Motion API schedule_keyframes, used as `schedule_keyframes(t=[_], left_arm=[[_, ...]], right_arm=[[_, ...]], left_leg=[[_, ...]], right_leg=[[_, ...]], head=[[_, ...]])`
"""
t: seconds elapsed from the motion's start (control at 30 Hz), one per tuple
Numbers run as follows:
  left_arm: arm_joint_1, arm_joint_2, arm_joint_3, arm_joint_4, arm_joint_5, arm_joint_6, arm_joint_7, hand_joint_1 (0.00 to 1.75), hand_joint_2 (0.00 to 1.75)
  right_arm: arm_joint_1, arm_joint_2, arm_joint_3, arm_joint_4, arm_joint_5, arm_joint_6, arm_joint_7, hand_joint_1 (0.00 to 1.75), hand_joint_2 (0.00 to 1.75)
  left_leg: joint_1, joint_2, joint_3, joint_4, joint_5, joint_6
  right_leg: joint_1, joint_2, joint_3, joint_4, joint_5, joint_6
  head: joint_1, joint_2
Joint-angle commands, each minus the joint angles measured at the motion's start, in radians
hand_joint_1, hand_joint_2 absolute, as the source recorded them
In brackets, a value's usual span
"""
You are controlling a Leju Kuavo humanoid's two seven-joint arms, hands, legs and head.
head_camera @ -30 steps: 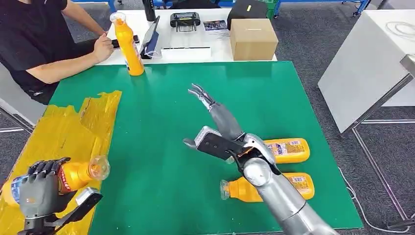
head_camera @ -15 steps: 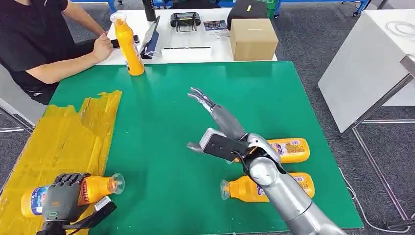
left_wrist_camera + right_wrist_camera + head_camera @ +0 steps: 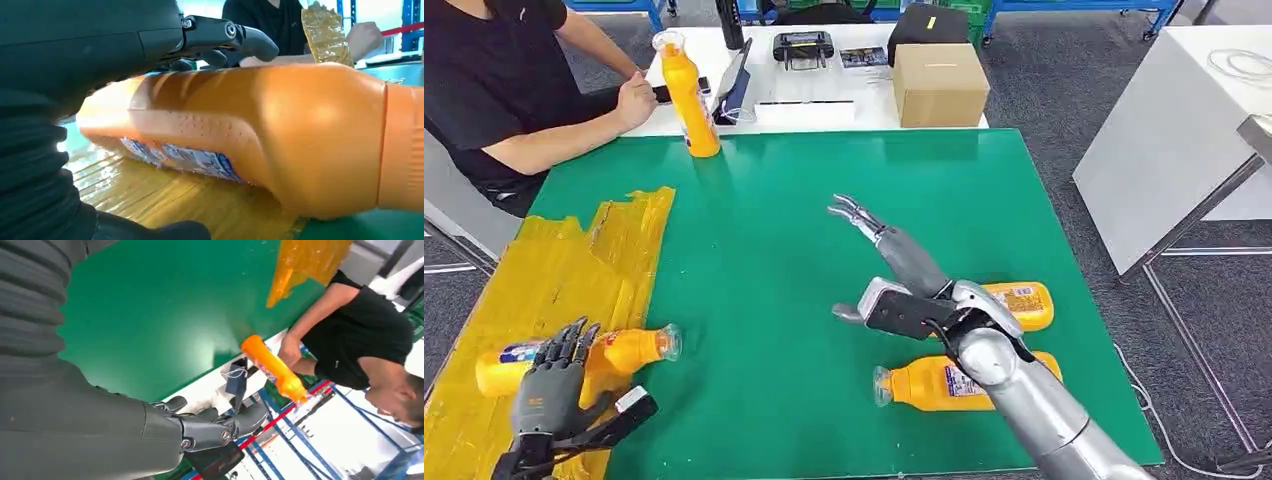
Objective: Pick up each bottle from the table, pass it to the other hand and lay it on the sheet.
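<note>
1. Left robot hand: fingers spread, gripping nothing. Orange bottle lies on its side on the yellow sheet, within the open hand, fingers reaching across over it, touching or nearly so; can't tell which. Cap end reaches over the sheet edge toward the green bench.
2. Right robot hand: open, fingers stretched fwd, empty, above the bench. Two lying bottles close by its wrist: one just beyond, one just nearer the robot.
3. Upright bottle stands well beyond both hands at the far bench edge, next to a seated person.
4. Handling, a judgement: rigid plastic, smooth, prob. slippery; round body may roll when lying. Weight unknown; contents not visible.
5. Best hold: wrap around mid-body at the label, not the narrow neck; leaves the ends free for the handover.
</note>
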Motion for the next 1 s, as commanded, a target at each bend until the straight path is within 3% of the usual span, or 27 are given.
schedule_keyframes(t=[0.03, 0.27, 0.53, 0.73, 0.77, 0.9, 1.0], left_arm=[[0.029, 0.022, -0.011, 0.021, 0.066, -0.041, -0.023, 0.0, 1.75], [0.069, -0.001, 0.048, -0.072, 0.18, -0.065, -0.085, 0.0, 1.75], [0.066, -0.014, 0.065, -0.081, 0.217, -0.069, -0.112, 0.0, 1.75], [0.096, -0.081, 0.145, -0.228, 0.411, -0.168, -0.229, 0.0, 1.75], [0.102, -0.101, 0.15, -0.261, 0.449, -0.18, -0.251, 0.0, 0.0], [0.124, -0.141, 0.134, -0.357, 0.558, -0.208, -0.3, 0.0, 0.0], [0.129, -0.175, 0.137, -0.427, 0.783, -0.331, -0.335, 0.0, 0.0]], right_arm=[[0.062, -0.029, -0.062, -0.012, 0.024, -0.029, -0.034, 0.0, 1.75], [0.175, -0.106, -0.114, -0.098, 0.07, -0.011, -0.089, 0.0, 1.75], [0.178, -0.115, -0.114, -0.105, 0.068, 0.008, -0.091, 0.0, 1.75], [0.282, -0.232, -0.12, -0.189, 0.134, 0.022, -0.081, 0.0, 1.75], [0.295, -0.252, -0.123, -0.199, 0.144, 0.026, -0.075, 0.0, 1.75], [0.335, -0.336, -0.151, -0.239, 0.142, 0.057, -0.043, 0.0, 1.75], [0.411, -0.394, -0.201, -0.286, 0.134, 0.074, -0.031, 0.0, 1.75]], left_leg=[[0.001, 0.001, 0.0, -0.001, 0.0, 0.0], [0.0, 0.0, 0.001, 0.0, -0.001, 0.0], [0.0, 0.001, -0.003, 0.0, 0.0, 0.0], [0.001, -0.002, -0.003, 0.001, -0.001, 0.0], [0.0, -0.003, -0.004, 0.001, -0.001, 0.0], [0.0, -0.002, -0.007, 0.002, -0.001, 0.001], [-0.002, -0.003, -0.008, 0.002, -0.001, 0.001]], right_leg=[[0.001, 0.001, 0.0, -0.002, 0.001, -0.001], [0.001, 0.0, 0.002, -0.001, 0.0, 0.0], [0.0, 0.001, -0.003, -0.001, 0.0, 0.0], [0.001, -0.002, -0.002, -0.001, -0.001, 0.0], [0.0, -0.003, -0.002, -0.001, -0.001, 0.0], [0.0, -0.002, -0.005, 0.0, -0.001, 0.001], [-0.002, -0.003, -0.007, 0.0, -0.001, 0.001]], head=[[0.0, 0.0], [0.0, 0.0], [0.0, 0.0], [0.0, 0.0], [0.0, 0.0], [0.0, 0.0], [0.0, 0.0]])
